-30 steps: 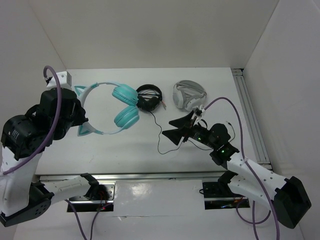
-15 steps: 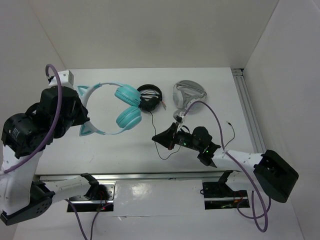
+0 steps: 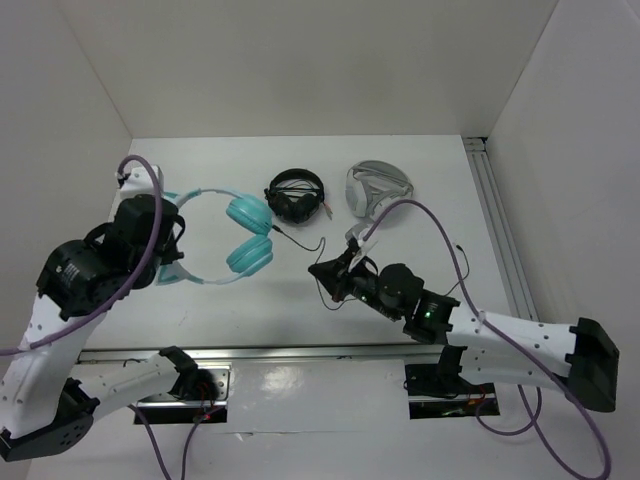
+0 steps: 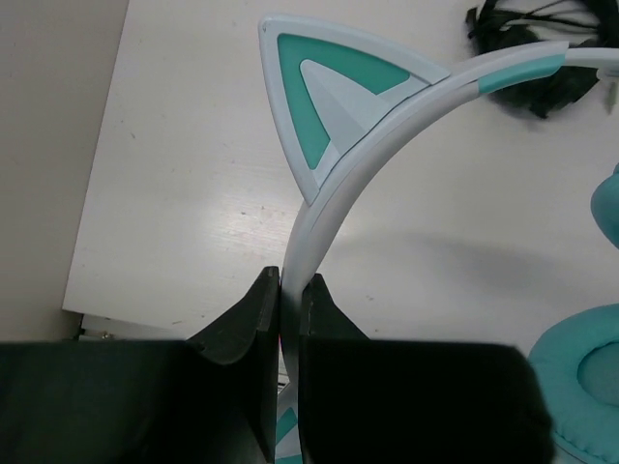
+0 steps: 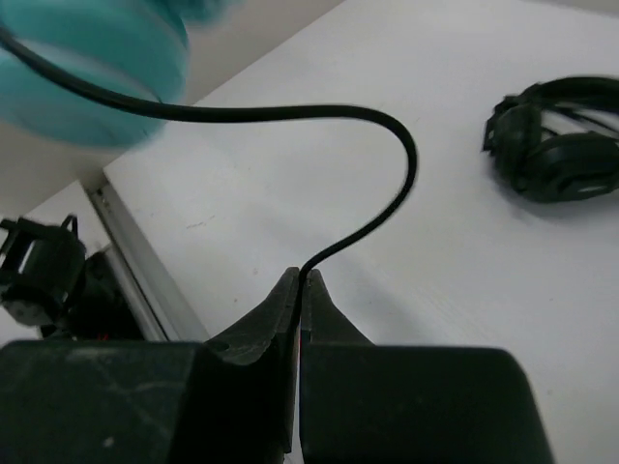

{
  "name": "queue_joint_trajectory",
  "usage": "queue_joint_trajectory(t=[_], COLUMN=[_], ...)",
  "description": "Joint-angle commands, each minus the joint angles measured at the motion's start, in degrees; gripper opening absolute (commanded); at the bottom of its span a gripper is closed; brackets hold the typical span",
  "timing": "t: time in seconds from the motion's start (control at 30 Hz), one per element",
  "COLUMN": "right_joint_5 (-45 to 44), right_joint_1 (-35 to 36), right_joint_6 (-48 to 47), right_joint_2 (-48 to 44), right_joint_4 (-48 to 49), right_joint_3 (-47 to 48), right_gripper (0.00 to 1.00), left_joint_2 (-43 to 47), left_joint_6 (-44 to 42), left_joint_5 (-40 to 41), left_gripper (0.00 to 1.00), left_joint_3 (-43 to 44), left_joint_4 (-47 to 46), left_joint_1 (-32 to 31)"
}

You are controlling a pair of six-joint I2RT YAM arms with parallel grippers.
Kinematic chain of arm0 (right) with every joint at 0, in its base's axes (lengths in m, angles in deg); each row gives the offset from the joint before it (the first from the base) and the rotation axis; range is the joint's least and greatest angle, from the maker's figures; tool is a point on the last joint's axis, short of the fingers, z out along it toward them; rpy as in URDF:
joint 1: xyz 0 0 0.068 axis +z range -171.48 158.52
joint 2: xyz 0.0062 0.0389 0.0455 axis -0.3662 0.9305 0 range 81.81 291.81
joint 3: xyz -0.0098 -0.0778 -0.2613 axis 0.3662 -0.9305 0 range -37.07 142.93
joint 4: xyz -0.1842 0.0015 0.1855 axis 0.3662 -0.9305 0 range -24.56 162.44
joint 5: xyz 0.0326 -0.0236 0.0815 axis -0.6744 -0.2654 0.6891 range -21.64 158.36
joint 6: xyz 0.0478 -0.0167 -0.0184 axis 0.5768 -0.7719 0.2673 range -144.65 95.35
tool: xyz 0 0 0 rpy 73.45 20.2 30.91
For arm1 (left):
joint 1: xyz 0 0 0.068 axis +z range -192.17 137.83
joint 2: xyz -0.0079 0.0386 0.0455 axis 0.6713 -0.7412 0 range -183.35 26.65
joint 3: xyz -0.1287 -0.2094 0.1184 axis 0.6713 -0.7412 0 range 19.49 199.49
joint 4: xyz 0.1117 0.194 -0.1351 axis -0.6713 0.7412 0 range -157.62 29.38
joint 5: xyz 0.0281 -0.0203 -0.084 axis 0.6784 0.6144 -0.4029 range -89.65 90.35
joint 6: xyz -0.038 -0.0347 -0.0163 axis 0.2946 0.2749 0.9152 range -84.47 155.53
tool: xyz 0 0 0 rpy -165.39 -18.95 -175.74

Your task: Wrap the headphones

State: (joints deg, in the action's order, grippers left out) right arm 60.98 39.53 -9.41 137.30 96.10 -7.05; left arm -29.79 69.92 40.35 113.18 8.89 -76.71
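The headphones (image 3: pixel 247 213) are teal with a pale headband (image 4: pixel 334 193) and a cat ear (image 4: pixel 334 92). My left gripper (image 4: pixel 291 285) is shut on the headband just below that ear; from above the left gripper (image 3: pixel 172 242) sits at the band's left side. A thin black cable (image 5: pixel 387 135) runs from a blurred teal ear cup (image 5: pixel 97 68) and curves down into my right gripper (image 5: pixel 302 280), which is shut on it. In the top view the right gripper (image 3: pixel 320 270) is right of the lower ear cup (image 3: pixel 250 256), and the cable (image 3: pixel 300 238) loops past it.
Black headphones (image 3: pixel 297 195) lie just right of the teal pair, and white-grey headphones (image 3: pixel 377 190) lie further right. A metal rail (image 3: pixel 500 230) runs along the table's right side. The table's front edge (image 3: pixel 300 348) is close below the right gripper.
The right gripper, open a second ago, has moved left and shut on the cable. The left arm has moved lower and taken the headphones with it, turned slightly.
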Motion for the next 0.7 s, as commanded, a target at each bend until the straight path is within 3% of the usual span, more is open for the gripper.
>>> queue_joint_trajectory(t=[0.0, 0.13, 0.27, 0.47, 0.57, 0.67], right_joint_5=[-26.6, -32.9, -32.9, -28.1, -24.7, -22.8], right_joint_1=[5.8, 7.2, 7.2, 7.2, 7.2, 7.2], right_joint_6=[-5.7, -8.8, -14.2, -17.4, -17.4, -18.1], right_joint_2=[-5.1, -5.8, -5.1, -3.5, -2.9, -0.9], right_joint_4=[-19.1, -29.7, -35.9, -40.8, -41.3, -41.3], right_joint_3=[9.4, 19.1, 24.7, 28.5, 28.5, 29.1], right_gripper=[0.00, 0.00, 0.00, 0.00, 0.00, 0.00], left_joint_2=[3.2, 3.2, 3.2, 2.1, 2.1, 2.1], left_joint_6=[-0.4, -1.4, -9.3, -15.5, -17.4, -17.4], left_joint_5=[3.5, 1.0, -12.3, -32.4, -38.3, -38.1], left_gripper=[0.00, 0.00, 0.00, 0.00, 0.00, 0.00], left_joint_3=[-7.4, -15.2, -20.7, -22.6, -22.6, -23.1], left_joint_4=[-8.7, -11.2, -18.0, -21.9, -23.2, -23.2], left_joint_1=[-1.1, -1.1, -2.5, -9.4, -13.5, -16.2])
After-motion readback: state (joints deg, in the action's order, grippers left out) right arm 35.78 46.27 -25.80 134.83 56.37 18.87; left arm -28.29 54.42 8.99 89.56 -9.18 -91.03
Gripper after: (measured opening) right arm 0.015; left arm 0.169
